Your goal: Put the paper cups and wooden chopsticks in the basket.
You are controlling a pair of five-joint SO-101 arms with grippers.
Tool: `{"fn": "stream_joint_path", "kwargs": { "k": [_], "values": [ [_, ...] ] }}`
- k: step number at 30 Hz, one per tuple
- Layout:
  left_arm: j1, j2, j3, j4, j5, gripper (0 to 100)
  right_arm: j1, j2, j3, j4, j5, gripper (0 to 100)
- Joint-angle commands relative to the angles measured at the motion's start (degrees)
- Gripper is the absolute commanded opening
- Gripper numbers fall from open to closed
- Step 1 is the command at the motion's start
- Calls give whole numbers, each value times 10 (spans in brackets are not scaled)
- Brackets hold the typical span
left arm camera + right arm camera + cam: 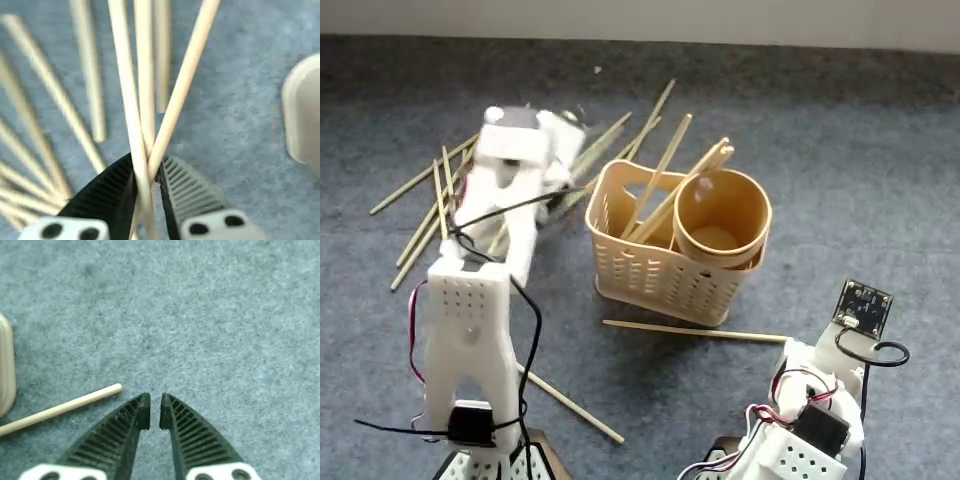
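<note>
A cream plastic basket (pixel 660 270) stands mid-table with a paper cup (pixel 720 218) and a few wooden chopsticks (pixel 665 190) in it. My left gripper (pixel 149 170) is shut on a small bundle of chopsticks (pixel 142 90) that cross between its black fingers (pixel 185 185). That arm (pixel 510 160) is left of the basket, over a scatter of loose chopsticks (pixel 425 215). My right gripper (pixel 154 410) is shut and empty above the carpet, beside the tip of one chopstick (pixel 75 402). The right arm (pixel 820 420) sits at the lower right.
Grey-blue carpet (pixel 860 150) covers the table. One chopstick (pixel 695 331) lies in front of the basket, another (pixel 575 405) by the left arm's base. The basket's edge (pixel 302 115) shows near the left gripper. Open carpet lies right of the basket.
</note>
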Motion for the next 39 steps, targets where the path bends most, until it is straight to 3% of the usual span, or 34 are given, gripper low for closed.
{"fn": "stream_joint_path", "kwargs": {
  "k": [1, 17, 27, 32, 39],
  "values": [
    [-9, -10, -166, 42, 23, 3, -1, -2, 86, 3, 4, 56],
    [93, -29, -476, 44, 193, 3, -1, -2, 86, 3, 4, 56],
    [203, -253, -473, 43, 222, 3, -1, -2, 86, 3, 4, 56],
    [288, -360, -396, 42, 230, 3, -1, -2, 86, 3, 4, 56],
    [329, -380, -359, -6, 236, 3, -1, -2, 86, 3, 4, 56]
  ]
}}
